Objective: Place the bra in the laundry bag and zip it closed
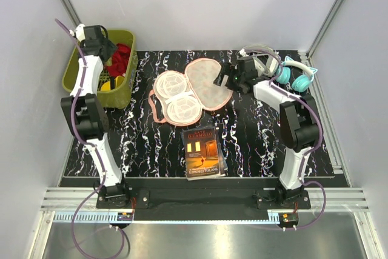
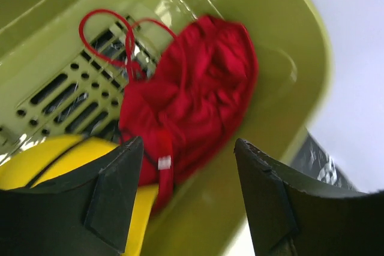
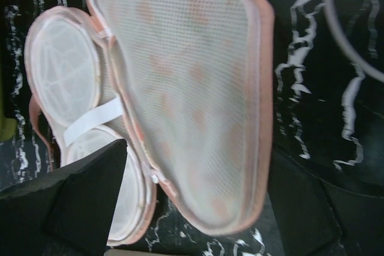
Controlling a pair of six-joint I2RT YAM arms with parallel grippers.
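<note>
At the near middle of the black, white-veined table (image 1: 254, 131) a book (image 1: 204, 151) is laid flat. Its cover is dark orange with lit windows. A title line in red at the top and a pale name line at the bottom can be made out, but both are too small to be read.

Just beyond the book the laundry bag (image 1: 188, 92) is spread open. Two white mesh cups are seen on its left half, joined by a white strap, and the peach mesh lid is folded out to the right. No label or writing is seen on it.

The right gripper (image 1: 220, 78) is held at the lid's right edge. In the right wrist view its fingers (image 3: 78, 202) are spread wide apart with the lid (image 3: 192, 88) between and below them. Whether the lid is touched cannot be told.

At the far right, turquoise headphones (image 1: 297, 77) are set beside the right arm.

At the far left, the left gripper (image 1: 112, 51) is lowered into an olive-green basket (image 1: 123, 98). Its fingers (image 2: 114, 196) are parted and nothing is held. A red garment (image 2: 198, 88) is bunched in the basket beyond them. The bra (image 2: 42, 160), bright yellow, is lodged in the basket next to the garment, partly hidden by the left finger.
</note>
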